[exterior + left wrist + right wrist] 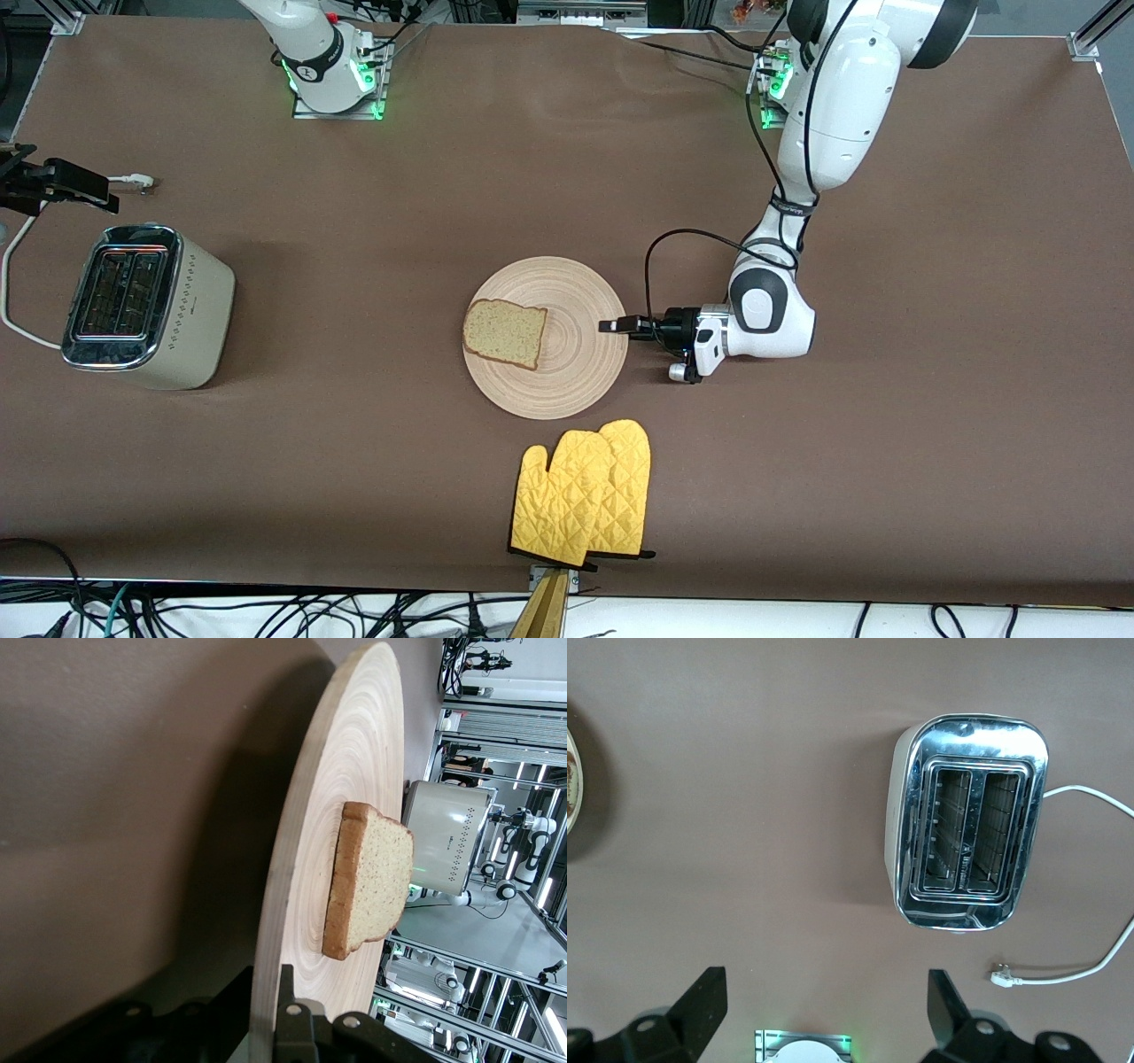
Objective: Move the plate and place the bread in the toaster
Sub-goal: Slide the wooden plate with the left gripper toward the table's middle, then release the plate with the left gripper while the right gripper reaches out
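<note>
Bread (pixel 505 332) unloaded, on plate (pixel 567 372) apparently pinched at its rim by left gripper (pixel 613 326); toaster (pixel 146 306) empty beneath wide-open, waiting right gripper (pixel 824 1010).

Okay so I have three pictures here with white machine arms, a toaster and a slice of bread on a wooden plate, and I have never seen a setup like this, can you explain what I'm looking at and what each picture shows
These are two robot arms bolted to a brown table, each ending in a two-finger gripper. The wide picture comes from a high camera facing the robots. The other two come from small cameras on the arms' wrists.

On the table lie a round wooden plate with a slice of bread on it, a cream toaster with its cord unplugged at the right arm's end, and a pair of yellow oven mitts nearer the front camera than the plate.

The left gripper is shut on the plate's rim; its wrist picture shows the plate edge-on with the bread and, farther off, the toaster. The right gripper is open, holds nothing, and hangs above the table beside the toaster, looking down into the two slots.
</note>
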`<action>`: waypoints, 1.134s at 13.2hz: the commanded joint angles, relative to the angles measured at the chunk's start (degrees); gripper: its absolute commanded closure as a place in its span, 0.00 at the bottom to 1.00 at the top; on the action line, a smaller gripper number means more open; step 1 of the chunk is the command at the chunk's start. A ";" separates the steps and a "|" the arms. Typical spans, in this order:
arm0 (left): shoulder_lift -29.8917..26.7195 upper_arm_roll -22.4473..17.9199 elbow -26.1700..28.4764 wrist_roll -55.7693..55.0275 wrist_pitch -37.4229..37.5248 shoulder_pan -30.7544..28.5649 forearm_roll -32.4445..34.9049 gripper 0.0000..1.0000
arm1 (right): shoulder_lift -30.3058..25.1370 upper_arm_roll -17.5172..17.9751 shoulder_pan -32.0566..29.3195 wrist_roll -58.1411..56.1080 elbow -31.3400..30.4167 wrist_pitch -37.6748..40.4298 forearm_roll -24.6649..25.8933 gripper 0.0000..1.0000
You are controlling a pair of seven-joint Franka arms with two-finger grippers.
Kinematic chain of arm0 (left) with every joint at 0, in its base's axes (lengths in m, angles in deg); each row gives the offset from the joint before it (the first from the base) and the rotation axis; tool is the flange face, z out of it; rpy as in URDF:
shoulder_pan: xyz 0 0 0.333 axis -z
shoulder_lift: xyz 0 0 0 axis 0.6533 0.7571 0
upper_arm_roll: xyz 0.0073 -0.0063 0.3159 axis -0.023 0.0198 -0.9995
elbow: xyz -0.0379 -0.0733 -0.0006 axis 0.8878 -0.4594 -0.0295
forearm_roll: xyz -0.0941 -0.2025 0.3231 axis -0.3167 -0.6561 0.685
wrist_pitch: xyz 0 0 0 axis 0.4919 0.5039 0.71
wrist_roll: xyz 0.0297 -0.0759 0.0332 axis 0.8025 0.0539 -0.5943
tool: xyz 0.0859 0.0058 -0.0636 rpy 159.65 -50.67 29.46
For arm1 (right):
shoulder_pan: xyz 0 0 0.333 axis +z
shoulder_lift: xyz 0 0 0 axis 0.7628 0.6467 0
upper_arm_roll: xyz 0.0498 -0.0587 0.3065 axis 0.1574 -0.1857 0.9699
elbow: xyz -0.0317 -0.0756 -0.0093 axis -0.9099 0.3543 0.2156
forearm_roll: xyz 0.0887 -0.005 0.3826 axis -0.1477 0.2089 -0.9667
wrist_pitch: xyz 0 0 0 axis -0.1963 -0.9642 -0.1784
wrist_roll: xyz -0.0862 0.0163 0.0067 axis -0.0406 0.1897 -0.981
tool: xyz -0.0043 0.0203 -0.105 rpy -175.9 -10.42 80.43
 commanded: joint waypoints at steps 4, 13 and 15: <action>-0.96 -0.79 1.95 0.41 1.10 0.09 -2.07 0.32 | -0.03 0.14 -0.07 0.65 -0.07 -0.35 -1.09 0.00; -18.86 0.34 10.48 -8.00 5.32 -22.02 27.75 0.00 | 0.75 0.23 0.29 1.61 -0.60 -1.05 -9.23 0.00; -23.10 1.93 9.96 -12.76 7.42 -28.10 40.24 0.00 | 3.29 0.32 0.37 5.81 -0.86 -2.27 -12.42 0.00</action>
